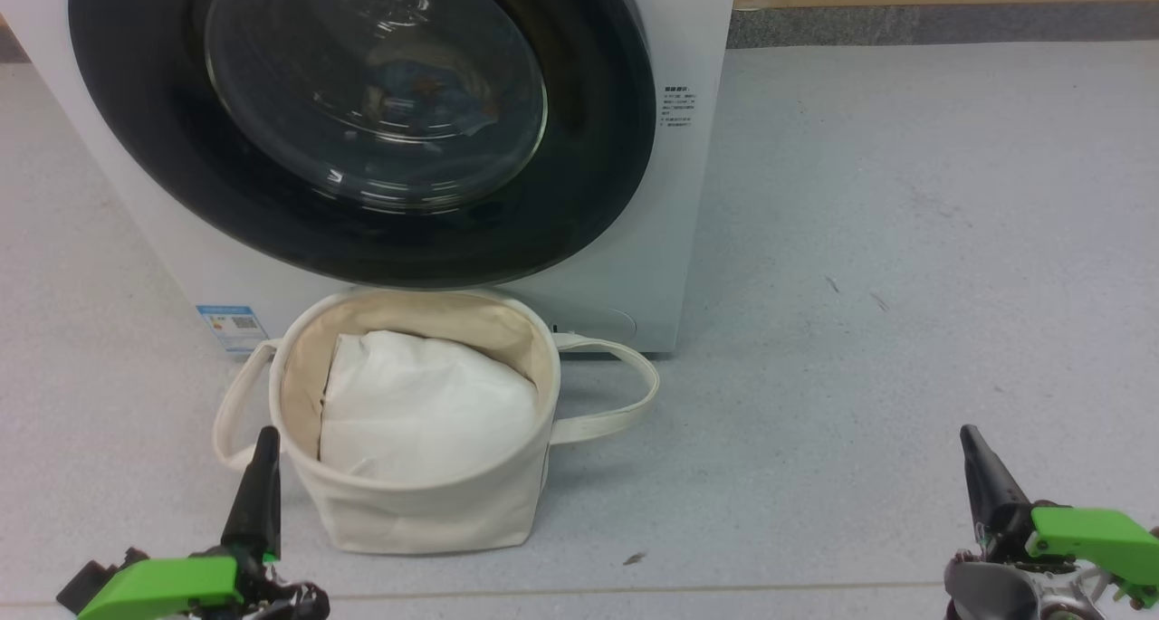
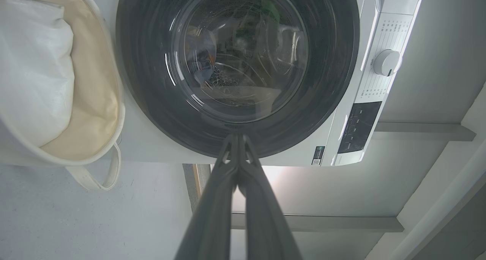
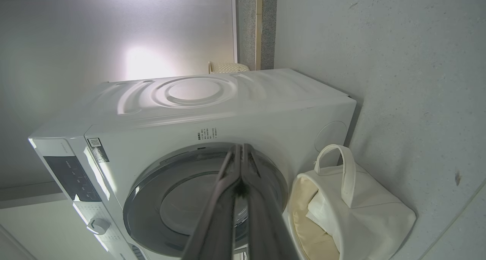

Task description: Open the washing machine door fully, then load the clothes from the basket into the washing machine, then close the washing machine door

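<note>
With clothes (image 1: 442, 104) behind the shut door (image 1: 344, 149), left claw (image 1: 266, 439) and right claw (image 1: 971, 437) are rightly hanging clenched, empty, clear.

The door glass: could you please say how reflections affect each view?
Head view: streaky reflections on the washing machine door veil what lies behind; left wrist view: curved highlights, wide-angle bending; right wrist view: glass dull grey, a bright patch washing out the wall.
</note>
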{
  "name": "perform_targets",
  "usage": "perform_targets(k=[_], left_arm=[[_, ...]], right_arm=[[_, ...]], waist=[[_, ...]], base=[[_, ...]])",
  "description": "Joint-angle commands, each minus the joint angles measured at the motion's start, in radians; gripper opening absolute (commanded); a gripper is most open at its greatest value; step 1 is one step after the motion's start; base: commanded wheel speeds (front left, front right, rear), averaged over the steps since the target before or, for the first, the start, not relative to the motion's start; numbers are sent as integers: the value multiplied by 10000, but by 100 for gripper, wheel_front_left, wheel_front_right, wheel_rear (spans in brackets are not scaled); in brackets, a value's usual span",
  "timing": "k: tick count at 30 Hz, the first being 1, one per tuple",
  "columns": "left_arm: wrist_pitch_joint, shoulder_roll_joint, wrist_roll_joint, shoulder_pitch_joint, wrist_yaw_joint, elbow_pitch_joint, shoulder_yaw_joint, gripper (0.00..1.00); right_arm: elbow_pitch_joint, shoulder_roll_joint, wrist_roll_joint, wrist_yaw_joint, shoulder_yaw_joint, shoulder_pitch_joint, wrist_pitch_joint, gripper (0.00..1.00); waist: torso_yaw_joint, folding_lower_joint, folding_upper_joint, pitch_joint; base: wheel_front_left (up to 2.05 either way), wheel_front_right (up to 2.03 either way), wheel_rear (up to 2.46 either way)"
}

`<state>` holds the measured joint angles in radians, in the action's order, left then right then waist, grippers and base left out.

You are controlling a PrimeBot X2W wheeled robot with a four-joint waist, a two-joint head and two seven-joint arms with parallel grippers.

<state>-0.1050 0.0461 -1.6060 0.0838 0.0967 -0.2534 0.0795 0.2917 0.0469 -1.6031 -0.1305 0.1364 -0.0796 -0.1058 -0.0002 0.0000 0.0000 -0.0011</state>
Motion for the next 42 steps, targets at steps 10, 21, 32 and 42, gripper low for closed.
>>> perform_targets(k=[10, 21, 32, 42], left_arm=[[-73, 52, -27, 263, 15, 392, 348, 0], [-74, 51, -26, 263, 15, 392, 349, 0], [-74, 50, -25, 263, 15, 392, 350, 0], [-75, 50, -24, 263, 15, 392, 351, 0]], right_arm=[[-362, 37, -40, -2, -207, -427, -85, 0], [-362, 37, -40, -2, -207, -427, -85, 0], [-362, 37, -40, -2, -207, -427, -85, 0], [-362, 37, -40, -2, -207, -427, -85, 0]], waist=[[0, 0, 0, 0], [0, 0, 0, 0], [0, 0, 0, 0], [0, 0, 0, 0]], base=[[0, 0, 0], [0, 0, 0], [0, 0, 0], [0, 0, 0]])
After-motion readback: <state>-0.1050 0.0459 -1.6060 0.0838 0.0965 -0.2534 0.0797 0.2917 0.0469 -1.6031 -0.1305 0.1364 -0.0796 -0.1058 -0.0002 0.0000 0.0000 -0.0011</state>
